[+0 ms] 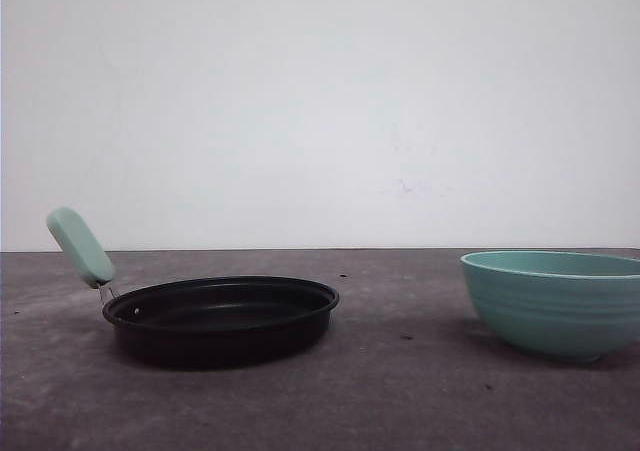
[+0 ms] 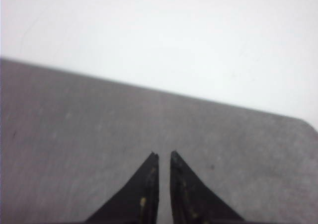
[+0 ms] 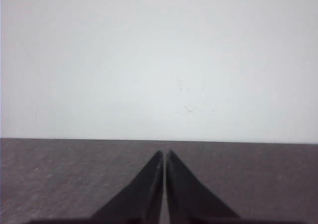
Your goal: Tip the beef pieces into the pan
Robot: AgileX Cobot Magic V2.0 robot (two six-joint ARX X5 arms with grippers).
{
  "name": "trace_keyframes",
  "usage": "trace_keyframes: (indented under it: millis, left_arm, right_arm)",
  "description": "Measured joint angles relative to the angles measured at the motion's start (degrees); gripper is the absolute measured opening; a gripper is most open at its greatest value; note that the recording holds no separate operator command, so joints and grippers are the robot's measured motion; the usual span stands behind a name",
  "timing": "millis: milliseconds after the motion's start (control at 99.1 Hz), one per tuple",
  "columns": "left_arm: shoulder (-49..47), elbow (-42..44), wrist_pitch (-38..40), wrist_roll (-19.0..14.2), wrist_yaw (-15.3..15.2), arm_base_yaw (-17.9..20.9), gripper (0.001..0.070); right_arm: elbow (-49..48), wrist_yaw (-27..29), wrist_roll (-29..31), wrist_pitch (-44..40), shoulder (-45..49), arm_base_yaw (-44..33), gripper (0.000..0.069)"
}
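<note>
Two vessels stand on the grey tabletop point(image 1: 400, 391) in the front view, and the pan point(image 1: 222, 319) serves as the landmark for everything else. Shallow, round and black, the pan sits flat on the surface. Its short mint-green handle point(image 1: 80, 246) rises from the rim on a thin metal neck, tilted up and away from the pan's body on the side opposite the bowl. From this low angle the floor of the pan cannot be seen, so whether anything lies in it cannot be told.

Well apart from the pan, on the side away from the handle, stands a teal ribbed bowl point(image 1: 553, 303), deeper than the pan and upright. Its inside is hidden too, and the beef pieces cannot be made out anywhere; whether they are in the bowl cannot be told.

Behind the pan and the bowl, past the tabletop's far edge, rises a plain white wall point(image 1: 320, 101).

In the left wrist view, the left gripper point(image 2: 162, 155) hangs over bare tabletop, its dark fingers nearly together with only a thin slit between the tips, holding nothing. In the right wrist view, the right gripper point(image 3: 164, 152) has its fingers pressed together, empty.
</note>
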Motion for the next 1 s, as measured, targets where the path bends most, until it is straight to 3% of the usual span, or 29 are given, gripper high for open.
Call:
trace_keyframes:
  millis: [131,293,363,504,565,807,999]
  left_arm:
    - [5.51,5.66,-0.33,0.13,2.56,-1.51,0.0036]
    - [10.93,11.13,-1.86,-0.15,4.96,-5.55,0.0226]
    - [12.04,12.33,-2.36,-0.35,4.98,-6.97,0.0326]
    - [13.66,12.46,-6.45,-0.37,4.96,-7.76,0.0594]
    - [14.69,12.46,-8.44,-0.48,4.96,-7.74,0.0685]
    - [16.85,9.81,-7.74,-5.09,4.94,-7.76,0.0693]
    - [17.33,-1.29,-5.55,-7.43,6.03,-7.76,0.0693]
  right_arm:
    - [2.93,-2.03,-0.37,-0.81,3.54,0.00,0.0007]
    - [2.93,-5.51,-0.50,-1.73,5.81,0.00,0.0039]
    - [2.93,-6.69,-0.50,-1.84,6.27,0.00,0.0173]
    - [2.93,-7.30,-0.42,-2.54,6.34,0.00,0.0583]
    - [2.93,-7.32,-0.37,-4.04,6.27,0.00,0.0687]
    - [2.93,-7.34,-0.28,-15.74,8.31,0.00,0.0684]
    - [2.93,-7.30,-0.52,-25.22,12.55,0.00,0.0684]
